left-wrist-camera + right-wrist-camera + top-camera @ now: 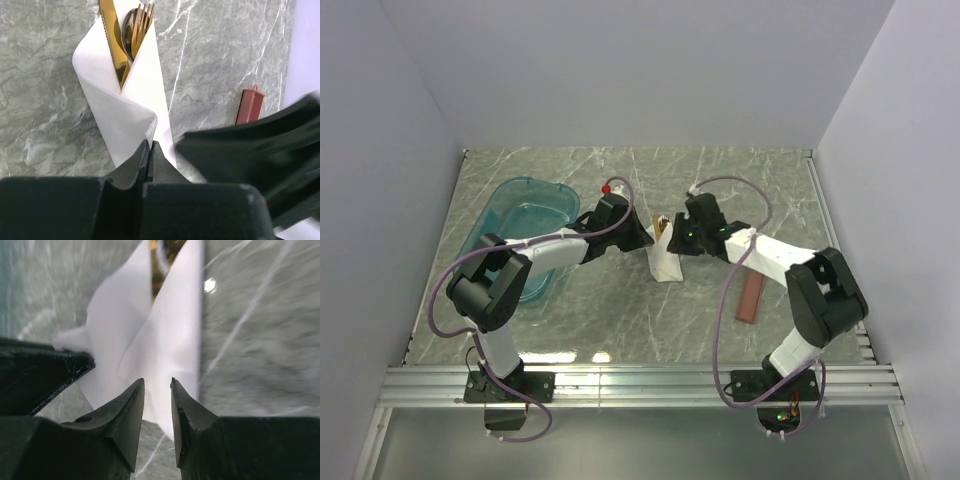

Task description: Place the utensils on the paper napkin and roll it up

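Observation:
The paper napkin (666, 262) lies mid-table as a narrow white bundle folded around the utensils (661, 225). In the left wrist view a gold knife, spoon and fork (127, 35) stick out of the napkin's (125, 115) far end. My left gripper (150, 144) is shut, its tips pinched on the edge of the napkin's loose flap. My right gripper (157, 382) is open just above the napkin's (165, 340) near end, with nothing between its fingers. It faces the left gripper (638, 236) from the right (674, 240).
A translucent teal tub (520, 225) stands at the left, under the left arm. A long reddish-brown tray (751, 297) lies at the right beneath the right arm, and its end shows in the left wrist view (249, 106). Grey marbled tabletop surrounds the bundle.

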Controlling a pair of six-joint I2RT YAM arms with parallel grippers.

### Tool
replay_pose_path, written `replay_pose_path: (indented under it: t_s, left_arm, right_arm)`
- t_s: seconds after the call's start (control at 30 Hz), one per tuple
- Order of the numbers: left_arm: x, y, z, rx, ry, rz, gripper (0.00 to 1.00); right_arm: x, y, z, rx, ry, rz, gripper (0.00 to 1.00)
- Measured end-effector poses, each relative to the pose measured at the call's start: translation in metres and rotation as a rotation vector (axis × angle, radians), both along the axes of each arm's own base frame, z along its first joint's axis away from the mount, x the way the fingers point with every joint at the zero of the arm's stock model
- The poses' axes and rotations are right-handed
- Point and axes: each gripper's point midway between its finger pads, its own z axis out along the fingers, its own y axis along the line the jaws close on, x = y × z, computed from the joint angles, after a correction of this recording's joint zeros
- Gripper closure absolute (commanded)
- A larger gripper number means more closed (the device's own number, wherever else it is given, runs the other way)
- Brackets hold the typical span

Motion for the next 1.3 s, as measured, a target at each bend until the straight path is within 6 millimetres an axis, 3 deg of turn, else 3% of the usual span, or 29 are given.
replay_pose_path:
  t_s: [0.13,0.27,0.5,0.83,1.03,1.3]
  left_arm:
    - [0.001,0.000,0.001,0.002,-0.005,-0.001,1.00]
    - [0.004,-0.002,0.004,0.001,-0.018,-0.007,0.99]
    - [0.008,-0.013,0.003,-0.011,-0.026,-0.052,0.99]
    - [0.005,-0.029,-0.004,-0.036,-0.044,-0.138,1.00]
    - [0.000,-0.048,0.007,-0.087,-0.099,-0.218,1.00]
    - [-0.003,-0.060,-0.006,-0.101,-0.100,-0.263,0.99]
  right_arm:
    - [0.020,-0.029,0.017,0.019,-0.042,-0.077,0.59]
    - [0.028,-0.044,0.012,0.021,-0.027,-0.106,0.59]
    - [0.024,-0.030,-0.017,0.068,0.043,-0.048,0.62]
    - [0.018,-0.015,-0.036,0.090,0.069,-0.004,0.66]
    - [0.017,-0.011,-0.039,0.094,0.056,0.002,0.68]
    - [0.017,-0.009,-0.040,0.091,0.048,-0.010,0.67]
